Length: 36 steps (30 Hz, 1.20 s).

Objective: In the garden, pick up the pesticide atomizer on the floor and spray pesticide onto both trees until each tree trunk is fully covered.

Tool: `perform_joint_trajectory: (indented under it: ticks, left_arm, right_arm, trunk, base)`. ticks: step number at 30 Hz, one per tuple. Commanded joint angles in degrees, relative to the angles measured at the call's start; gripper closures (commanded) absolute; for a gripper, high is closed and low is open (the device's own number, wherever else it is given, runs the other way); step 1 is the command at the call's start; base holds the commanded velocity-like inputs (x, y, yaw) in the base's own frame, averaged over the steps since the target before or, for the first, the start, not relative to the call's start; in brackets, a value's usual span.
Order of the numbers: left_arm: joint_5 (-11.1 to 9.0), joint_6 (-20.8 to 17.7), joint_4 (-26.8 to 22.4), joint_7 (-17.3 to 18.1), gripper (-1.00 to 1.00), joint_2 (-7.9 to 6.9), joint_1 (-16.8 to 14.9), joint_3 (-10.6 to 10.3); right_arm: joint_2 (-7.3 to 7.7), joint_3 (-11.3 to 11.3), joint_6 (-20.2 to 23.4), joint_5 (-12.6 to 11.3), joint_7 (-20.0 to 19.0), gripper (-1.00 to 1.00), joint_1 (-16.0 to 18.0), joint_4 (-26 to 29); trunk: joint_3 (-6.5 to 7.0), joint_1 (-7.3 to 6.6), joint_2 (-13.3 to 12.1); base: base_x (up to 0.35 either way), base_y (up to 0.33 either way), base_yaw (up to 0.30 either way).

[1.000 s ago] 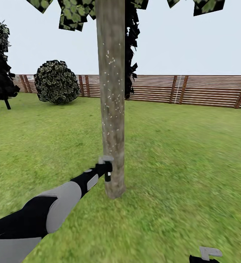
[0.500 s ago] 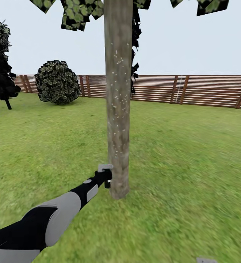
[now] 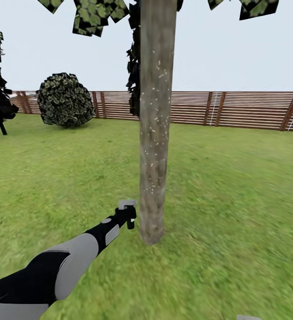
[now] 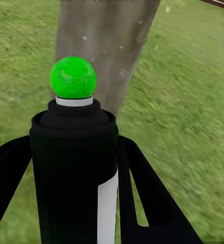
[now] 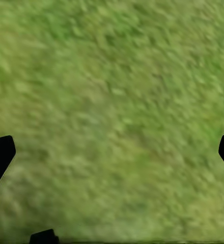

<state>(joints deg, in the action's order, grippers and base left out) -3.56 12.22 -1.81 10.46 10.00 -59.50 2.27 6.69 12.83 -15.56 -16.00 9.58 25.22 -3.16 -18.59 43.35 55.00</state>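
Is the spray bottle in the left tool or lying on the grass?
In the left tool. The pesticide atomizer sits between its black fingers, off the lawn, with its green spot facing the tree trunk.

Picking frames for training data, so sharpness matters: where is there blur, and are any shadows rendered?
Head view: the lawn is smeared, the tree trunk fairly crisp, with no cast shadow at its base. Left wrist view: the pesticide atomizer is sharp, the grass behind streaked. Right wrist view: grass blurred throughout.

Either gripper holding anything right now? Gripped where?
Left gripper holds the pesticide atomizer by its black body, one finger each side. Right gripper fingertips stand wide apart over grass, holding nothing.
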Motion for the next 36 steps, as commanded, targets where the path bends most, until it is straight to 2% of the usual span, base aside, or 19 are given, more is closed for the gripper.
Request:
perform_joint_trajectory:
  ticks: [1,13,23,36]
  left_arm:
    - [0.0,0.0,0.0,0.0,1.00,0.00,0.0,0.0]
    - [0.0,-0.1,0.0,0.0,1.00,0.00,0.0,0.0]
    - [0.0,-0.1,0.0,0.0,1.00,0.00,0.0,0.0]
    - [0.0,-0.1,0.0,0.1,1.00,0.00,0.0,0.0]
  right_arm:
    - [0.00,0.0,0.0,0.0,0.0,-1.00,0.0,0.0]
    - [-0.09,0.0,0.0,0.0,0.0,-1.00,0.0,0.0]
    - [-0.10,0.0,0.0,0.0,0.0,-1.00,0.0,0.0]
    - [-0.10,0.0,0.0,0.0,0.0,-1.00,0.0,0.0]
  trunk:
    - [0.00,0.00,0.0]
    - [0.00,0.00,0.0]
    - [0.00,0.00,0.0]
    - [0.00,0.00,0.0]
  base:
    - [0.099,0.350,-0.273]
    - [0.059,0.350,-0.282]
    - [0.001,0.350,-0.089]
    - [0.000,0.350,-0.285]
